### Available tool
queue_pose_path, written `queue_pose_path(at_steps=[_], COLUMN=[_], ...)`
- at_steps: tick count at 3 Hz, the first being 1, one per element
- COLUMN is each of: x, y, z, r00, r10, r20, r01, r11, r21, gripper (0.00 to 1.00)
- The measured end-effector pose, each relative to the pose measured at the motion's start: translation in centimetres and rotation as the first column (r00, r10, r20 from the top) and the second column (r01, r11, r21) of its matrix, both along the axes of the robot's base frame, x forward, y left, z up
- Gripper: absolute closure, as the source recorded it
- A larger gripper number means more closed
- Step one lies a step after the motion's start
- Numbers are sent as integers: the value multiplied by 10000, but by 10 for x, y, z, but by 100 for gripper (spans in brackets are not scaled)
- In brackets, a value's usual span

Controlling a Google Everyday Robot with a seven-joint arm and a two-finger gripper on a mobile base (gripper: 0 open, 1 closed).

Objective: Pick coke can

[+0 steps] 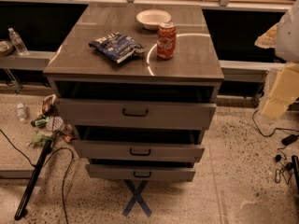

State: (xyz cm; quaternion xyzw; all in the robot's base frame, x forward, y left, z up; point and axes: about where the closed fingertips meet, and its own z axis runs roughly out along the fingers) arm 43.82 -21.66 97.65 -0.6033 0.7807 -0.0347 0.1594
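The coke can (166,41), red with white script and a silver top, stands upright on the grey cabinet top (187,62), right of centre. A dark blue chip bag (117,46) lies flat just left of it. A white round bowl (153,18) sits behind the can near the back edge. My gripper (276,73) shows as pale cream parts at the right edge of the view. It is well to the right of the cabinet, apart from the can, and nothing shows in it.
The cabinet has three drawers (135,112), all pulled partly open toward me. A blue X (136,198) is taped on the floor in front. Litter and a black stick (32,178) lie at the lower left, cables (280,148) at the right. A water bottle (17,41) stands on the left ledge.
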Motion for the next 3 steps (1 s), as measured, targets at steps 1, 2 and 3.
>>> queue_pose_path(at_steps=[1,2,3], x=[3,34,86], y=[1,15,44], z=[0,-4,-24], r00=[10000,9982,9949], r10=[-4,-92,-383], r20=[54,593,932], r01=[4,-16,-44], r11=[9999,9837,9078], r21=[151,1797,4194], gripper=[0,0,0])
